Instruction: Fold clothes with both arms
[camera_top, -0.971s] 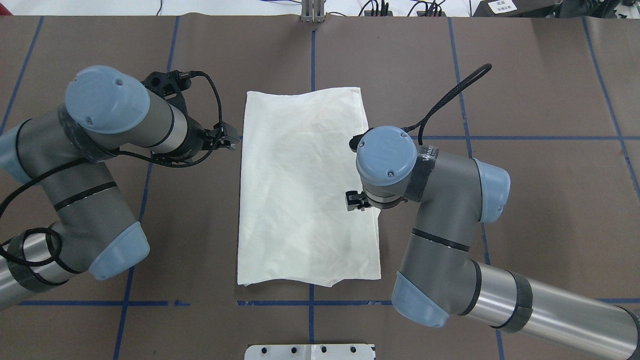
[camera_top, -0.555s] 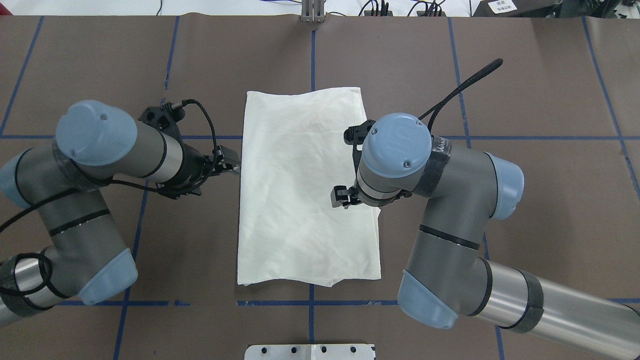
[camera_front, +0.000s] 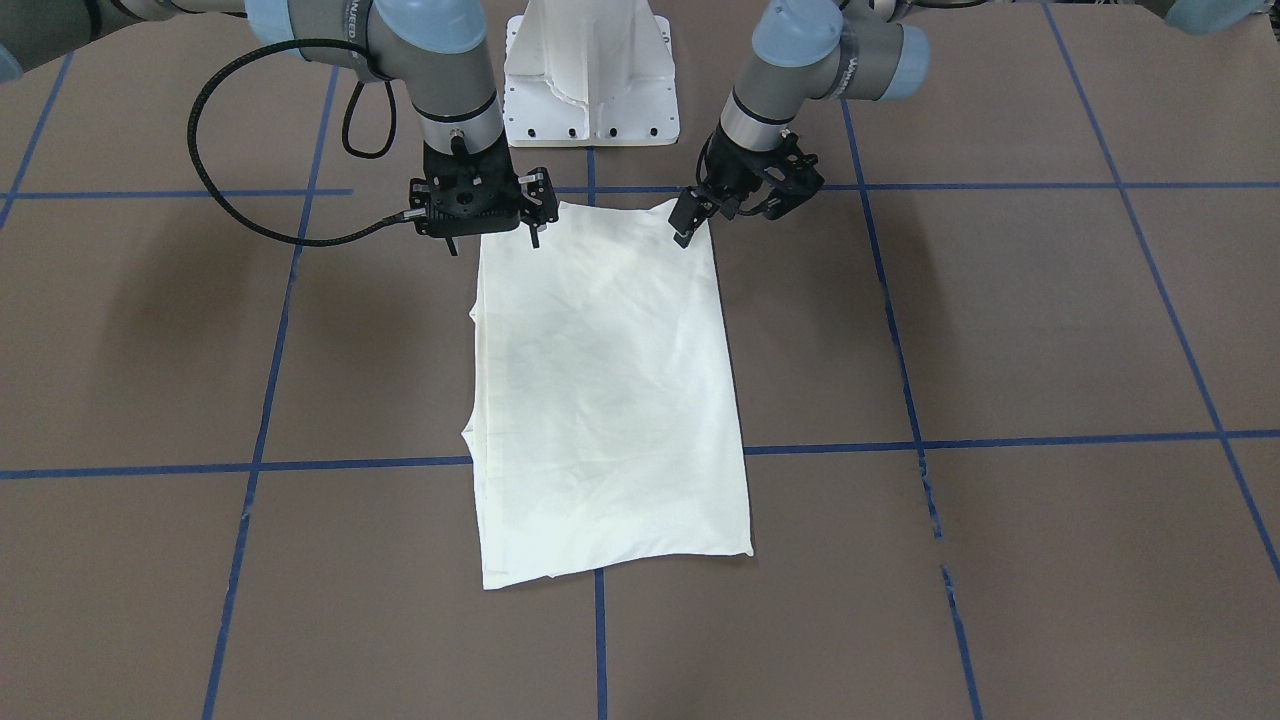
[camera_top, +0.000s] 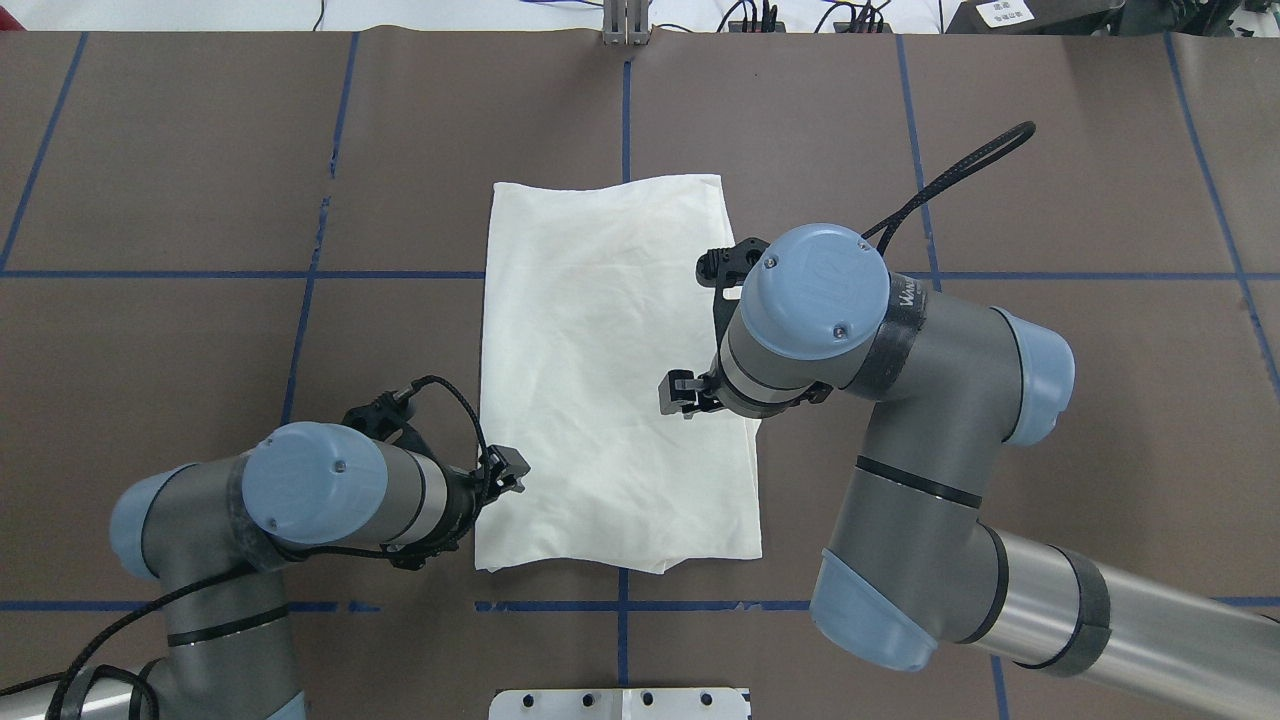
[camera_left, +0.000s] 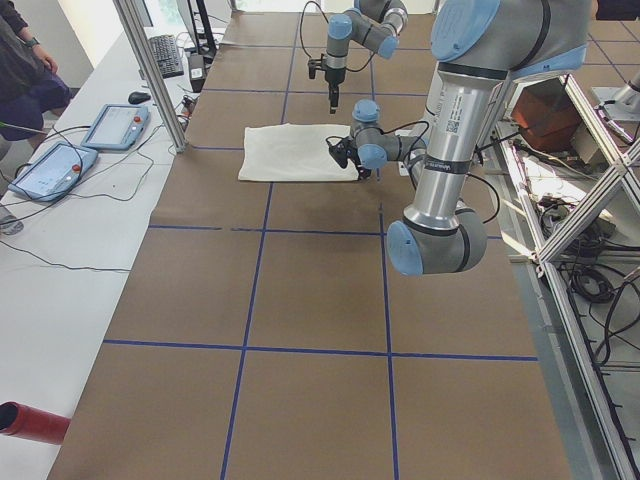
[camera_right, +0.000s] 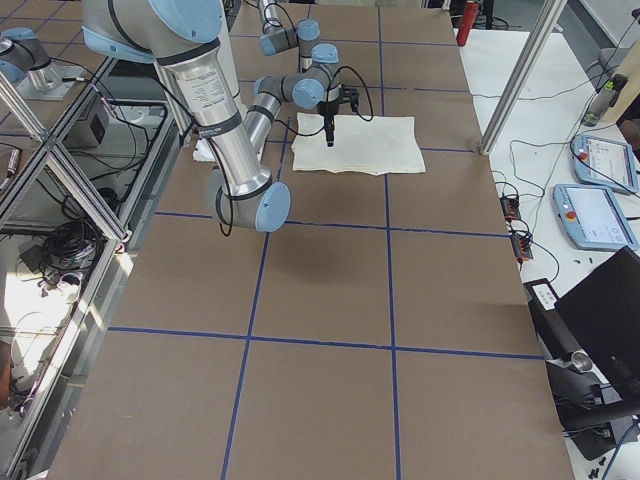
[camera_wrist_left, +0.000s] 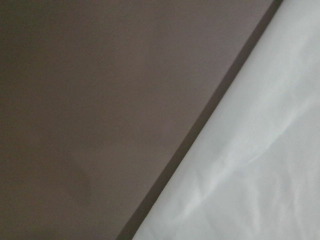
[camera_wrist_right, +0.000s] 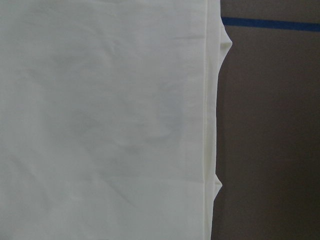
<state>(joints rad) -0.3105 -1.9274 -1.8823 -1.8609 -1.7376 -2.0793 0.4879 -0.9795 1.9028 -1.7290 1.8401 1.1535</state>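
The cream T-shirt (camera_top: 610, 380) lies flat as a folded rectangle, plain side up; no print shows. It also shows in the front view (camera_front: 610, 400) and in both wrist views (camera_wrist_left: 250, 175) (camera_wrist_right: 100, 125). My left gripper (camera_top: 507, 472) is open and empty, low at the shirt's left edge near the robot-side corner (camera_front: 700, 215). My right gripper (camera_front: 492, 242) is open and empty, hovering over the shirt's right edge towards the robot-side end. One of its fingertips (camera_top: 678, 392) shows over the cloth.
The brown table cover has blue tape grid lines (camera_top: 622, 140). The white pedestal base (camera_front: 590, 70) stands just behind the shirt's robot-side end. A side bench with tablets (camera_left: 115, 125) and an aluminium post (camera_left: 150, 75) lies beyond the table's far edge.
My left arm has swung back along the shirt's left edge, from about halfway up to the robot-side corner. My right arm has shifted slightly; its gripper stays over the right edge.
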